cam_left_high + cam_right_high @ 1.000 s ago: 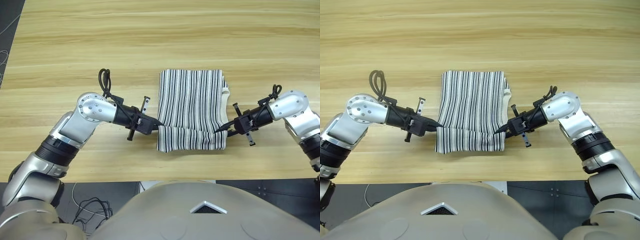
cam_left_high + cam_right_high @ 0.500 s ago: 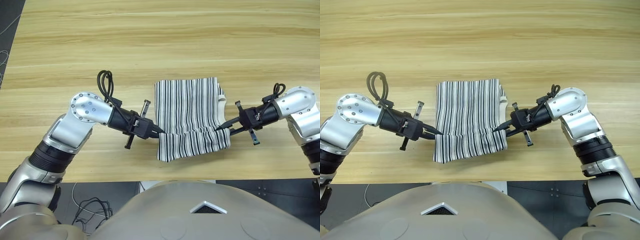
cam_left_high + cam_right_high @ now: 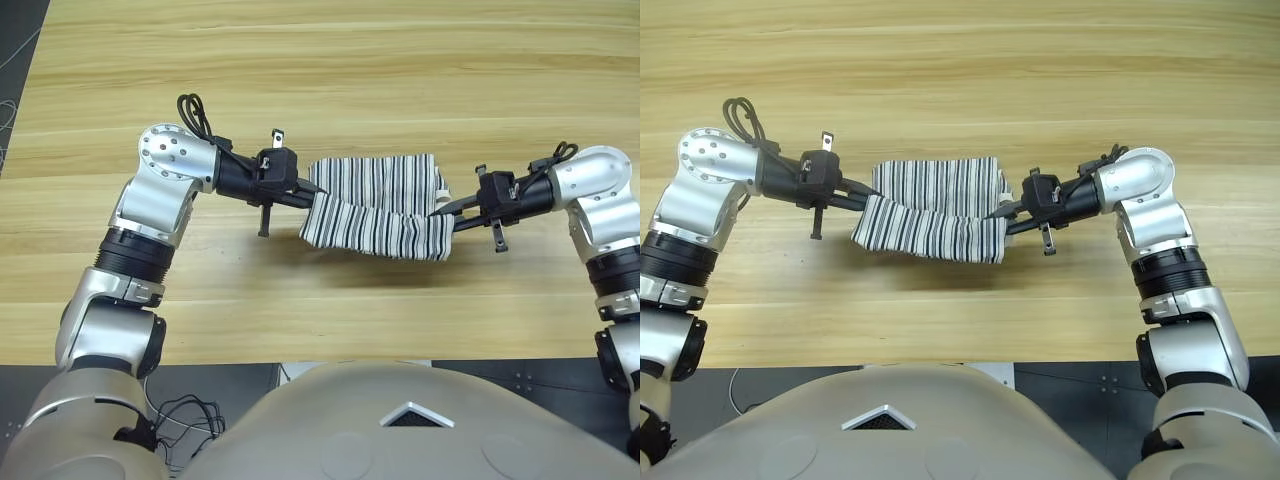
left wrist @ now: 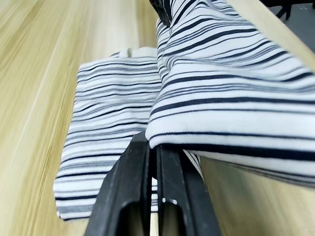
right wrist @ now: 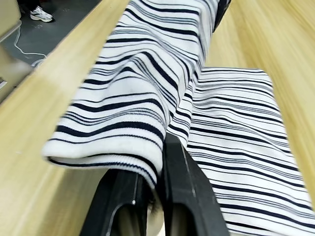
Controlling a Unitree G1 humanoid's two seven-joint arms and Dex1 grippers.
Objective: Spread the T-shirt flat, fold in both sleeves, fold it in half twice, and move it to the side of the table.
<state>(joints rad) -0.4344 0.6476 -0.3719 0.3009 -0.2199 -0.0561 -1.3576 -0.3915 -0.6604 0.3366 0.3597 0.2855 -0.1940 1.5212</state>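
Shirt: the striped shirt (image 3: 375,200) is a compact band near the middle of the desk (image 3: 300,60), closer to the desk's front edge than to its back edge.
Lie of the cloth: the half toward the desk's back lies flat on the wood. The front half is raised off the desk and sags a little between its two held corners.
Done so far: no sleeve sticks out, so spreading and sleeve folding look finished.
Step in hand: a fold in half, judging by the raised front edge held over the flat part. I cannot tell which of the two halvings this is.
Left to do: lay the raised half down, make any remaining fold, then move the bundle to the desk's side.
Left tool: the left tool (image 3: 316,191) hangs just above the desk with its fingers (image 4: 147,196) pinched almost together on the shirt's left front corner, cloth draped over them.
Right tool: the right tool (image 3: 440,208) is likewise just above the desk. Its fingers (image 5: 172,196) are clamped on the right front corner, with only cloth between them.
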